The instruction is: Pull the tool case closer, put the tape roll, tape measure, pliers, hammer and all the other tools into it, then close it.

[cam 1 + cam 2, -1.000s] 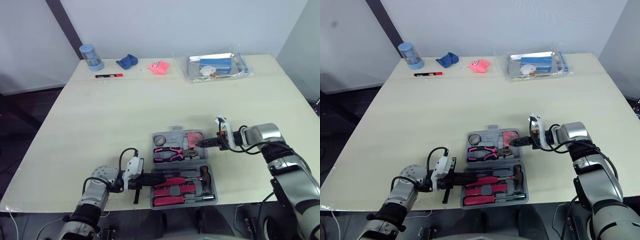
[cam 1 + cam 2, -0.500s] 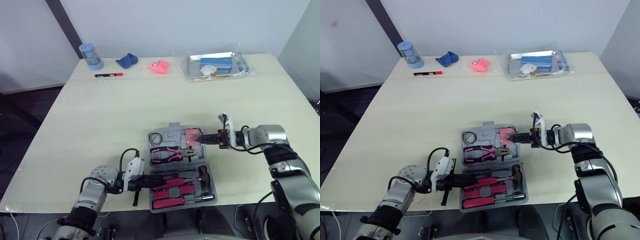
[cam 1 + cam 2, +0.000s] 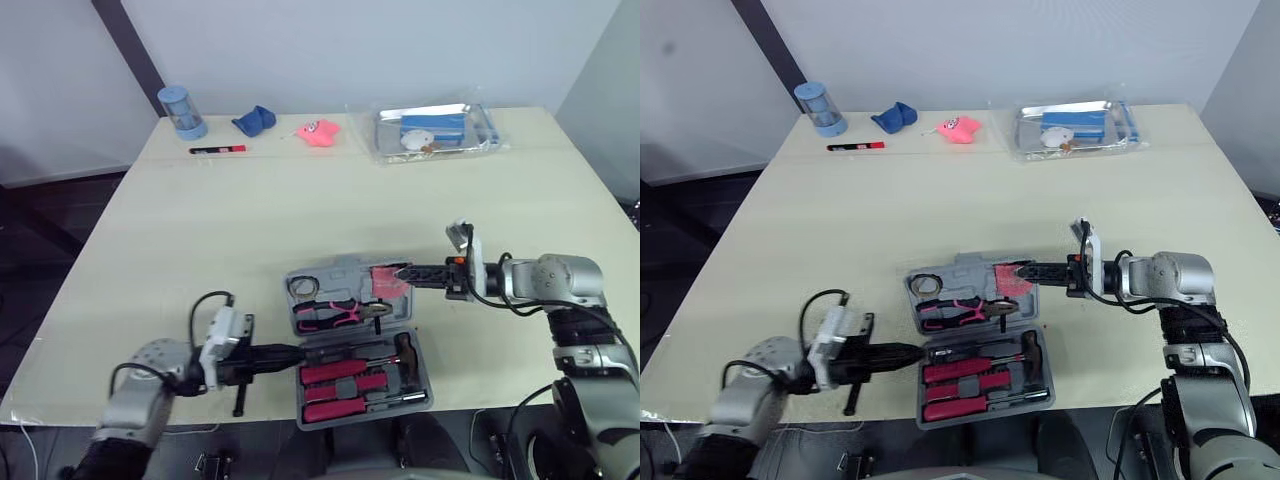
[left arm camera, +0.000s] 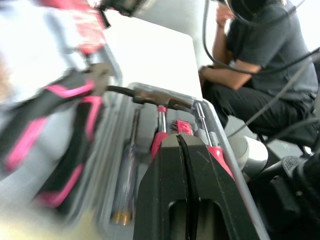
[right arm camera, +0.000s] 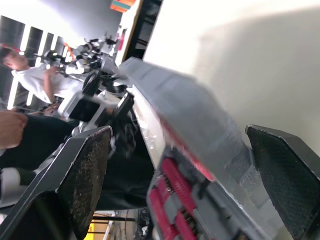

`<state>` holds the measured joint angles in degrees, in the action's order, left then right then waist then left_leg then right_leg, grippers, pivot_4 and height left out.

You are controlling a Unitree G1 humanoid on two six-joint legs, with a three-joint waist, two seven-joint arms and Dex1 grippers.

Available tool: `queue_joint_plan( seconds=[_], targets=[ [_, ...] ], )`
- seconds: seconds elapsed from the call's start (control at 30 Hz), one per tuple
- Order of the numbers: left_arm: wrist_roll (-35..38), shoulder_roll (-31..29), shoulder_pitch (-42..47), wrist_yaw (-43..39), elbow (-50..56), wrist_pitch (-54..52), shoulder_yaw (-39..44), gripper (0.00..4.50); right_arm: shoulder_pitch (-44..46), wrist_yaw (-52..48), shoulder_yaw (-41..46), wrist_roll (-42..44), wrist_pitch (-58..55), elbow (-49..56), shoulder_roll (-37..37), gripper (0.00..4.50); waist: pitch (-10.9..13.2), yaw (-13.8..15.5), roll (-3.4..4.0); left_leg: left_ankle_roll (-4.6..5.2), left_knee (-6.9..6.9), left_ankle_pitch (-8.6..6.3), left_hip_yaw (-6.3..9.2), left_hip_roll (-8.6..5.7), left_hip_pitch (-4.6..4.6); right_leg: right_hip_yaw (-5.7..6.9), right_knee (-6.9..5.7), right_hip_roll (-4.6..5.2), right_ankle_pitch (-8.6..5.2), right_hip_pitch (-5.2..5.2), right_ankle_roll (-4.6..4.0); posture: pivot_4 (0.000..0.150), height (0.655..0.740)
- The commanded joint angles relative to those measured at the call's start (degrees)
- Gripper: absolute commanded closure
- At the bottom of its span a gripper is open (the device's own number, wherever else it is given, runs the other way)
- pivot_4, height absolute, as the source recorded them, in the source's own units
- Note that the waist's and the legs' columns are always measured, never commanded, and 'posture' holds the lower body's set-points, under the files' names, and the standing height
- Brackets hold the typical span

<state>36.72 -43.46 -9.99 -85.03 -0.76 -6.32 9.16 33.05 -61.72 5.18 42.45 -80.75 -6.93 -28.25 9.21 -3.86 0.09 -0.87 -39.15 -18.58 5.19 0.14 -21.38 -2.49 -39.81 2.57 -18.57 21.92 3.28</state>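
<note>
Lifts tool case's far half off counter (image 3: 250,230), left hand (image 3: 298,352) pinched narrow at near-left rim; keeps right hand (image 3: 400,271) spread wide astride far half's right edge.

Lighting the table (image 3: 300,220) softly and evenly, casting faint shadows; blurring the tool case (image 5: 200,115) in both wrist views.

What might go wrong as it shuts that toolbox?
The right jaws stand open around the lid, not clamped, so the partly raised lid could slip and drop back. The pliers and tape measure sit in that half and might slide out as it tips. The case lies by the table's near edge; a shove could push it off.
</note>
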Motion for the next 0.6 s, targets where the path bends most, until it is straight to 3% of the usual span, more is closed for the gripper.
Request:
queue_joint_plan(
  seconds=[0.03,0.23,0.37,0.47,0.6],
  targets=[
    [3.59,-1.62,-2.46,-0.93,2.18,-2.54,4.68,4.46,-1.3,0.91,2.86,5.64,-3.48,7.49,-0.6,0.0,0.02,0.36,0.03,0.01,-0.01,0.0,-0.01,-0.03,-0.02,0.01,0.0,0.02,0.0,0.0,0.0,0.15,0.74],
    [7.15,-2.12,-4.87,0.88,2.72,-6.21,11.33,4.46,-10.55,2.46,6.18,14.52,-9.26,25.49,-5.11,0.0,0.03,1.62,0.02,0.02,-0.03,-0.01,0.12,-0.04,-0.39,0.13,0.02,0.02,0.0,0.31,0.0,0.15,0.74],
    [8.67,-0.75,-4.96,2.17,5.51,-8.44,12.13,4.46,-18.38,2.95,5.85,15.76,-3.74,35.29,-9.28,0.0,0.03,1.81,0.01,0.02,-0.06,-0.01,0.1,-0.07,-0.47,0.16,0.04,0.06,0.0,0.34,0.0,0.15,0.74],
    [9.56,0.28,-4.37,3.3,8.26,-10.22,11.38,4.46,-26.25,2.81,6.15,8.75,12.89,43.56,-9.9,0.0,0.03,1.75,-0.05,0.02,-0.08,-0.01,0.04,-0.08,-0.42,0.13,0.02,0.05,0.0,0.31,0.01,0.15,0.74],
    [7.57,1.29,-2.92,4.45,10.33,-10.43,9.04,4.46,-34.61,0.86,4.53,-1.96,34.33,46.21,-9.14,0.0,0.02,1.54,-0.07,0.01,-0.08,-0.01,0.02,-0.02,-0.35,0.08,-0.03,-0.28,0.0,0.26,0.01,0.15,0.74]
  ],
)
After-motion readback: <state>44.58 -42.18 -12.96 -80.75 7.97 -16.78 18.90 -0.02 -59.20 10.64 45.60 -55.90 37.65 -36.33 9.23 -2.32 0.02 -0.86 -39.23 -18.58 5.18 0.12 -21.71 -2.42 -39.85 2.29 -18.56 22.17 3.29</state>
